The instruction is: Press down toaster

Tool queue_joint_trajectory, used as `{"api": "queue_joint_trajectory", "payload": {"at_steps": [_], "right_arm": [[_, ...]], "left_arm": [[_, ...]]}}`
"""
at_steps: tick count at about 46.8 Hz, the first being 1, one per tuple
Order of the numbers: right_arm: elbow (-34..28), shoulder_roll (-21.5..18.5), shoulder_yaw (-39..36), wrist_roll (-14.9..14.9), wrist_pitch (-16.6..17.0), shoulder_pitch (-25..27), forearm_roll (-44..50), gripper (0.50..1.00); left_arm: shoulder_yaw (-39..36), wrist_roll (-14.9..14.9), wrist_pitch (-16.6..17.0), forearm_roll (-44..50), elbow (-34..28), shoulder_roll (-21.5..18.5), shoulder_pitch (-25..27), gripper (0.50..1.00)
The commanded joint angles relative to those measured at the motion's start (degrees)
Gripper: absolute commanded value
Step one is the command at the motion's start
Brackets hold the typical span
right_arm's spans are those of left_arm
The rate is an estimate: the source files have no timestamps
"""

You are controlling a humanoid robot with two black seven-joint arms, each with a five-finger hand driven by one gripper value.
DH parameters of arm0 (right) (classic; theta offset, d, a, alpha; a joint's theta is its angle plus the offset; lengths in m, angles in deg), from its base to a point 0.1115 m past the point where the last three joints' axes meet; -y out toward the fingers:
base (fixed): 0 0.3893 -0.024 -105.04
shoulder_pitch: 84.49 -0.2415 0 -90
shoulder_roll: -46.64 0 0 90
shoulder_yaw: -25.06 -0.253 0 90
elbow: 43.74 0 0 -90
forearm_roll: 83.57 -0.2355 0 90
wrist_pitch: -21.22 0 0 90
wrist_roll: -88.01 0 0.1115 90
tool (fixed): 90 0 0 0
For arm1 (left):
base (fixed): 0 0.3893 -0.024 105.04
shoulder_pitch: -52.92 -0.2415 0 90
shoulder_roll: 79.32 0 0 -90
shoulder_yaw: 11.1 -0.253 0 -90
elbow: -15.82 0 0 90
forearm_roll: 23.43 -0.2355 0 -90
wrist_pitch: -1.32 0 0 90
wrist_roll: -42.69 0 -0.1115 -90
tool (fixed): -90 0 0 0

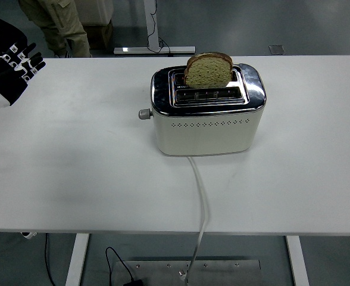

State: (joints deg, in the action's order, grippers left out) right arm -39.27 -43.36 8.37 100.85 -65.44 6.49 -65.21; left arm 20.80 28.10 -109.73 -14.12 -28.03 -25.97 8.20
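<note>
Presently the left hand (11, 68) hovers over the bench's (74, 167) far-left corner, fingers spread, holding nothing. Toaster (208, 113) stands mid-bench toward the far edge, its lever (144, 114) on the left end apparently still up, bread slice (208, 70) standing proud. Pressing not yet begun.

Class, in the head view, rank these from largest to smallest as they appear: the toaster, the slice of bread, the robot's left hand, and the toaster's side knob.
1. toaster
2. and 3. slice of bread and left hand: look alike in size, and the bread is partly hidden in its slot, so unranked
4. side knob
</note>
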Motion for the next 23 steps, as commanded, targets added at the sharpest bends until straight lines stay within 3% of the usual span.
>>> {"api": "queue_joint_trajectory", "payload": {"at_steps": [1,23], "right_arm": [[0.0,0.0,0.0,0.0,0.0,0.0,0.0,0.998],[0.0,0.0,0.0,0.0,0.0,0.0,0.0,0.998]], "left_arm": [[0.0,0.0,0.1,0.0,0.0,0.0,0.0,1.000],[0.0,0.0,0.0,0.1,0.0,0.1,-0.6,1.000]]}}
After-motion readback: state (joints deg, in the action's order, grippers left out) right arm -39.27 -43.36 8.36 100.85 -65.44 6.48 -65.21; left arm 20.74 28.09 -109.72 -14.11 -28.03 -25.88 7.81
